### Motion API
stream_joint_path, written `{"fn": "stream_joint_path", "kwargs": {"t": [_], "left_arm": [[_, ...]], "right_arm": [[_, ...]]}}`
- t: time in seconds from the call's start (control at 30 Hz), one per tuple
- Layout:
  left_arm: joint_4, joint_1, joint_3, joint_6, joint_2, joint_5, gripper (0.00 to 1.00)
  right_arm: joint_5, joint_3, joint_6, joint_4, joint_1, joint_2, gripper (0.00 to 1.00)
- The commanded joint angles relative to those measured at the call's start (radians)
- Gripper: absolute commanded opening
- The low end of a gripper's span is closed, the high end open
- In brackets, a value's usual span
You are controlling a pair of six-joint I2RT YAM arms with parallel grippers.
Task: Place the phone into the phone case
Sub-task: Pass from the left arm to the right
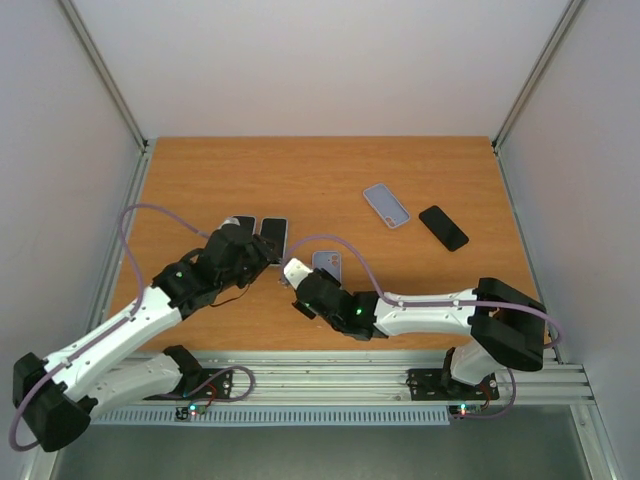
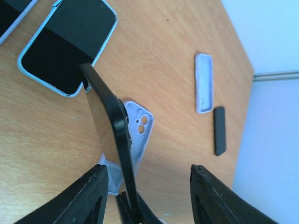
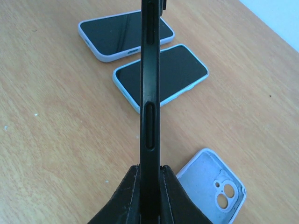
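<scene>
On the wooden surface (image 1: 330, 180), ahead of the right hand (image 3: 150, 179), a white-cased phone (image 3: 126, 35) and a blue-cased phone (image 3: 175, 74) lie screen up. The black phone (image 3: 150, 93) stands on edge, clamped in that hand. The left hand (image 2: 148, 175) is spread apart around it. The lilac phone case (image 3: 212, 186) lies empty just right of the right hand.

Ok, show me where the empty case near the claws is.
Top view: the empty case lies flat mid-table, just beyond the right claw, right of the nearest cased phone.

The phone (image 3: 150, 93) looks glossy, the table (image 3: 56, 140) wood-grained (case (image 3: 205, 184) perhaps matt plastic).
</scene>
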Motion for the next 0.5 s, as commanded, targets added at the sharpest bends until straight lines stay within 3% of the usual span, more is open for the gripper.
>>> {"fn": "stream_joint_path", "kwargs": {"t": [0.0, 0.3, 0.47], "left_arm": [[0.058, 0.011, -0.028, 0.052, -0.07, -0.039, 0.52], [0.125, 0.019, -0.137, 0.176, -0.209, -0.057, 0.62], [0.291, 0.021, -0.242, 0.242, -0.28, 0.008, 0.66]], "right_arm": [[0.012, -0.001, 0.098, 0.023, -0.002, -0.067, 0.01], [-0.103, -0.007, 0.262, -0.074, -0.048, -0.182, 0.01], [-0.205, -0.011, 0.337, -0.078, -0.081, -0.243, 0.01]]}}
